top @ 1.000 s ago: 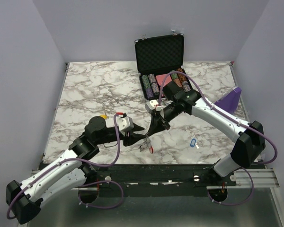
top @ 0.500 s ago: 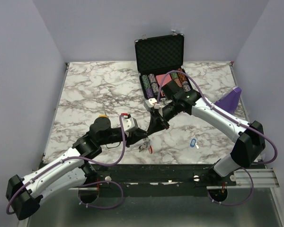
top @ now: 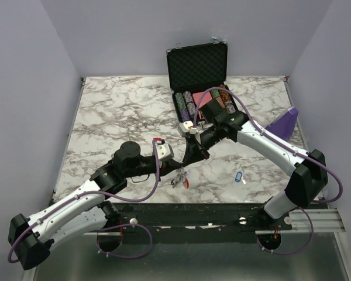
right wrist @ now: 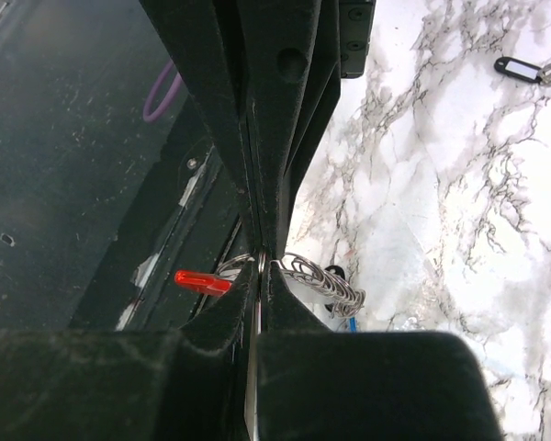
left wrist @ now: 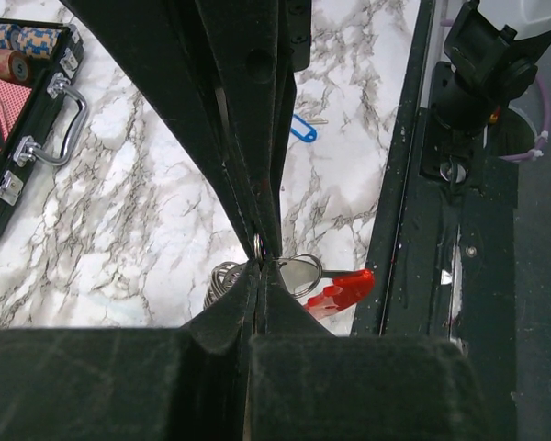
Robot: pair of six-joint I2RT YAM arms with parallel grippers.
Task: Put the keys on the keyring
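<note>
Since the left gripper [left wrist: 262,255] and right gripper [right wrist: 260,259] are clamped shut on the red-and-silver oval metal keyring [left wrist: 335,289] near the front edge of the marble table [top: 117,111], any uneven tug prob twists it loose, w/ the blue-tagged silver key [top: 240,177] well apart.

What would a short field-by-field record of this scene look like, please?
left claw: shut, pinching the keyring
right claw: shut on the same keyring
loose key: blue tag, lying on the table, apart from both claws
case: open at the far edge, poker chips inside
</note>
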